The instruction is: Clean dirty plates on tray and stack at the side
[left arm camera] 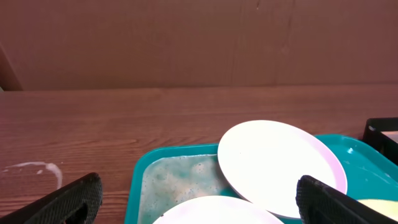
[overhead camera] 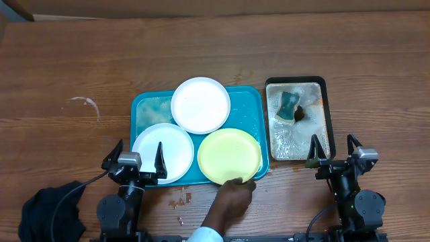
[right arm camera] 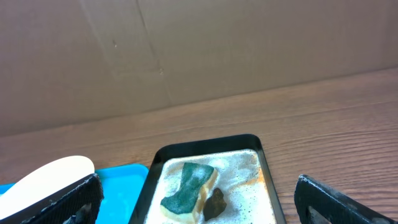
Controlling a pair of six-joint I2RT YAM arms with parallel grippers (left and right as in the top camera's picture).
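1. At 7 o'clock on the table (overhead camera: 67,54) the left gripper (overhead camera: 140,151) has its jaws spread wide and holds nothing. One finger shows over the near rim of a white plate (overhead camera: 163,153).
2. At 5 o'clock the right gripper (overhead camera: 332,144) also has its jaws spread wide and empty, at the near end of the black tray (overhead camera: 295,81).
3. At 6 o'clock a person's hand (overhead camera: 234,195) touches the near rim of the yellow-green plate (overhead camera: 229,155).
4. The teal tray (overhead camera: 144,107) lies at the centre and holds all three plates. The white plate sits at its 7 o'clock and the yellow-green plate at 5 o'clock. A second white plate (overhead camera: 200,105) sits at 12 o'clock, jutting over the far rim. Foamy residue covers the bare corner at 10 o'clock.
5. The black tray, at 3 o'clock from the teal one, holds foamy water, a green sponge (overhead camera: 289,105) and a dark brown lump (overhead camera: 299,114) beside it.
6. A dark cloth (overhead camera: 50,208) at 8 o'clock is cut off by the frame edge. The person's arm is cut off too. Whether the plates' rims overlap or only touch is unclear, and no smears can be made out on the plates.
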